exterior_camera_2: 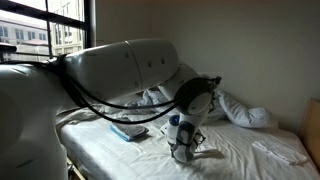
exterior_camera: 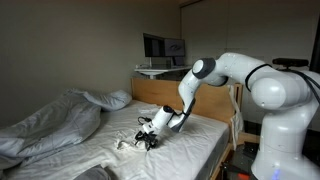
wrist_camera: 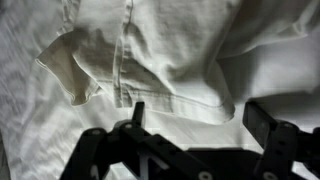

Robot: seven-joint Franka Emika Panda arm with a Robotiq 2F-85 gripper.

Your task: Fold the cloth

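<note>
The cloth (wrist_camera: 170, 50) is a small off-white piece of fabric with a stitched seam, lying wrinkled on the mattress. In the wrist view one of its corners (wrist_camera: 65, 65) is turned over at the left, and an edge curves just ahead of the jaws. My gripper (wrist_camera: 200, 120) stands open right above the fabric, with nothing between its black fingers (wrist_camera: 264, 125). In both exterior views the gripper (exterior_camera: 145, 135) (exterior_camera_2: 183, 150) points down at the cloth (exterior_camera: 110, 148) near the middle of the bed. I cannot tell whether the fingertips touch it.
A puffy grey-white duvet (exterior_camera: 55, 120) is heaped at one end of the bed, and a pillow (exterior_camera_2: 245, 110) lies near the wall. A small flat bluish item (exterior_camera_2: 128, 131) and a folded white piece (exterior_camera_2: 280, 150) rest on the mattress. A wooden headboard (exterior_camera: 160, 92) stands behind.
</note>
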